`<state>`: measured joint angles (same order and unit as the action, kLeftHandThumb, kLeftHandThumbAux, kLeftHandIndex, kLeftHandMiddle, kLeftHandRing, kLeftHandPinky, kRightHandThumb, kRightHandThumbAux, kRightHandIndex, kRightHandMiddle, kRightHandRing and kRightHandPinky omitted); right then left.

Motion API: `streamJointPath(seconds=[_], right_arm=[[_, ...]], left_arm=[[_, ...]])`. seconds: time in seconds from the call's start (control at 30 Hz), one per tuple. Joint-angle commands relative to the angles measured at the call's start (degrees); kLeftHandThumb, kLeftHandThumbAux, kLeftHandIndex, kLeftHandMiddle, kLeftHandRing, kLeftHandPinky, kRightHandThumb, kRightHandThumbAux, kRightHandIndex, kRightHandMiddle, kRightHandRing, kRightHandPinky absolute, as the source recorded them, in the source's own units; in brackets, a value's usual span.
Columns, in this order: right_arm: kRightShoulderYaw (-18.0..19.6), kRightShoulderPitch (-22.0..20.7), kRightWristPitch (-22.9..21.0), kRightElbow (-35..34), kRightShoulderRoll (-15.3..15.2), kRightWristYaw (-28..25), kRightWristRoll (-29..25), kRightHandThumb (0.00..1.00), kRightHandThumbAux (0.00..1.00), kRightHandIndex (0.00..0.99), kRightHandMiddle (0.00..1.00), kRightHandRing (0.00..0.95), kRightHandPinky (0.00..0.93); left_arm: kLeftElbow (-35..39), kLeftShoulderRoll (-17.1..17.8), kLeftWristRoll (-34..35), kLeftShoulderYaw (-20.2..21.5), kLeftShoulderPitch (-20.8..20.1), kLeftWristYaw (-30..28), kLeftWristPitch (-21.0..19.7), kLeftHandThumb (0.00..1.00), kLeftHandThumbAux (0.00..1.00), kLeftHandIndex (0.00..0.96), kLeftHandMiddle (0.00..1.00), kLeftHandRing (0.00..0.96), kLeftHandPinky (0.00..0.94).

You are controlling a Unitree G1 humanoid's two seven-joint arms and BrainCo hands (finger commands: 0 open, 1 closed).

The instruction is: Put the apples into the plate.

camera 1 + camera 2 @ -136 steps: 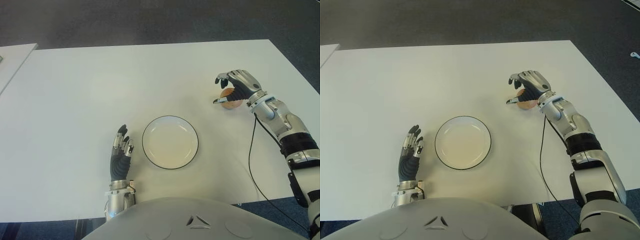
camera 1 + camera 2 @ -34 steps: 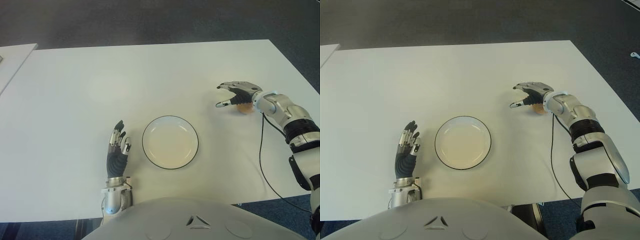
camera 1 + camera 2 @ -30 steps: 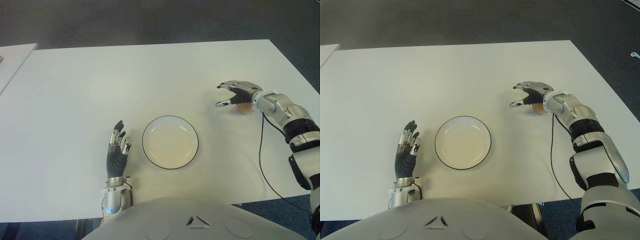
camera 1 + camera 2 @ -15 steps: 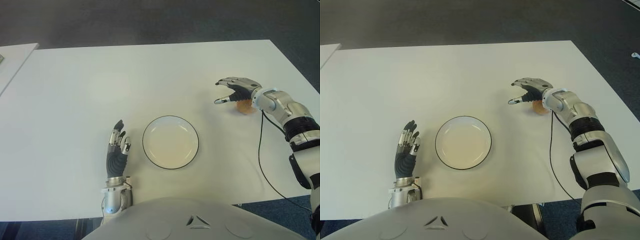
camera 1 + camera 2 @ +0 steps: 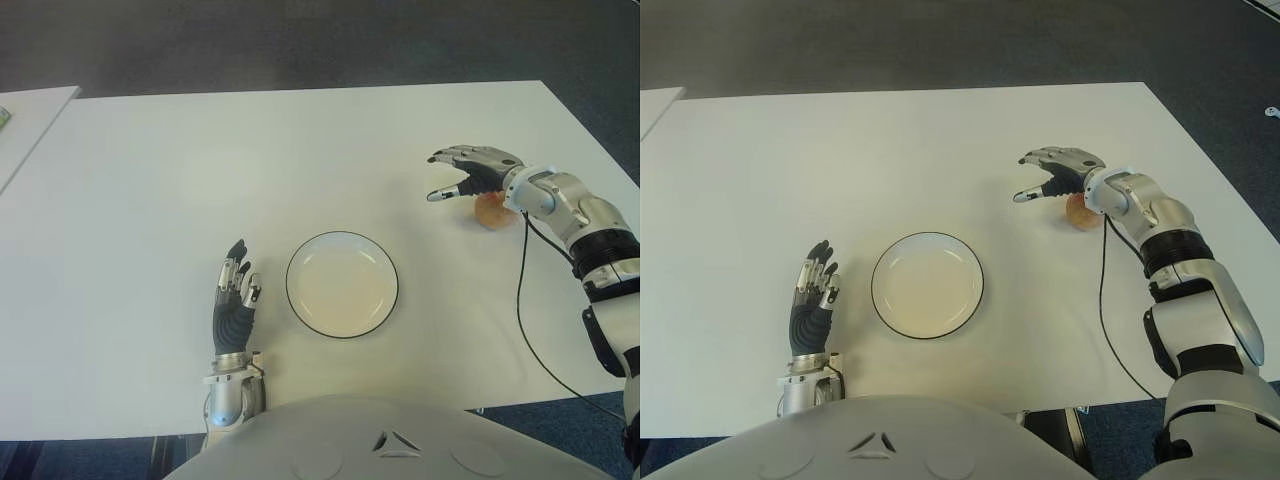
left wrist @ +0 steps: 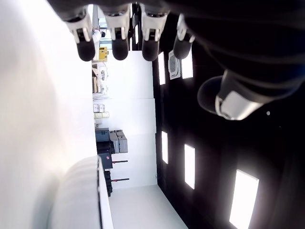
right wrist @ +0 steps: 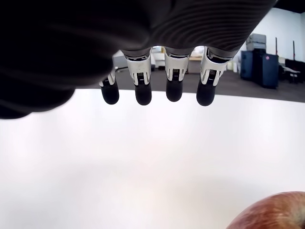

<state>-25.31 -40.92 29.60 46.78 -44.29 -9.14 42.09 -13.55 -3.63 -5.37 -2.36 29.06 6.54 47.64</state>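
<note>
A wide white bench (image 5: 200,170) fills most of my view; dark grey carpet floor (image 5: 300,45) runs along the top, and a second white table (image 5: 25,115) edges in at upper left

The apple (image 5: 492,211) sits partly hidden behind the right robot hand (image 5: 470,172) (wrist side).

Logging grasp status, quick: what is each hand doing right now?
Left hand: open, holding nothing, left of the plate.
Right hand: open, holding nothing; the apple sits on the table beneath it.
</note>
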Motion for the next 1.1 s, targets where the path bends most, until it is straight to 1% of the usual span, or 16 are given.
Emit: streamJointPath(seconds=[0.03, 0.2, 0.33, 0.5, 0.7, 1.1], right_arm=[[-0.01, -1.18, 0.06, -0.11, -0.46, -0.75, 0.38, 0.161, 0.173, 0.000, 0.000, 0.000, 0.000], [-0.12, -1.65, 0.05, 0.38, -0.58, -0.62, 0.81, 0.153, 0.167, 0.000, 0.000, 0.000, 0.000], [-0.10, -1.96, 0.08, 1.06, -1.03, -0.25, 1.11, 0.144, 0.165, 0.000, 0.000, 0.000, 0.000], [-0.16, -2.33, 0.00, 1.70, -1.69, 0.07, 1.51, 0.139, 0.166, 0.000, 0.000, 0.000, 0.000], [-0.20, -2.82, 0.01, 3.15, -2.78, 0.62, 1.82, 0.136, 0.170, 0.000, 0.000, 0.000, 0.000], [-0.05, -2.42, -1.57, 4.61, -3.68, 1.50, 2.12, 0.132, 0.177, 0.000, 0.000, 0.000, 0.000]], left_arm=[[-4.85, -0.20, -0.85, 0.57, -1.41, 0.74, -2.13, 0.000, 0.460, 0.000, 0.001, 0.000, 0.000], [-5.16, -0.14, -1.35, 0.76, -1.48, 1.23, -2.01, 0.000, 0.454, 0.000, 0.001, 0.000, 0.000], [-5.97, 0.06, -0.55, 0.79, -1.78, 0.89, -1.10, 0.000, 0.458, 0.000, 0.004, 0.000, 0.000], [-6.14, 0.53, -1.20, 1.28, -1.84, 1.39, -1.04, 0.000, 0.460, 0.000, 0.011, 0.000, 0.000], [-6.91, 0.97, 0.66, 1.33, -1.66, 0.24, -0.16, 0.000, 0.471, 0.000, 0.011, 0.000, 0.002], [-7.56, 1.57, 1.36, 1.57, -1.89, -0.26, 1.07, 0.000, 0.480, 0.000, 0.005, 0.000, 0.004]])
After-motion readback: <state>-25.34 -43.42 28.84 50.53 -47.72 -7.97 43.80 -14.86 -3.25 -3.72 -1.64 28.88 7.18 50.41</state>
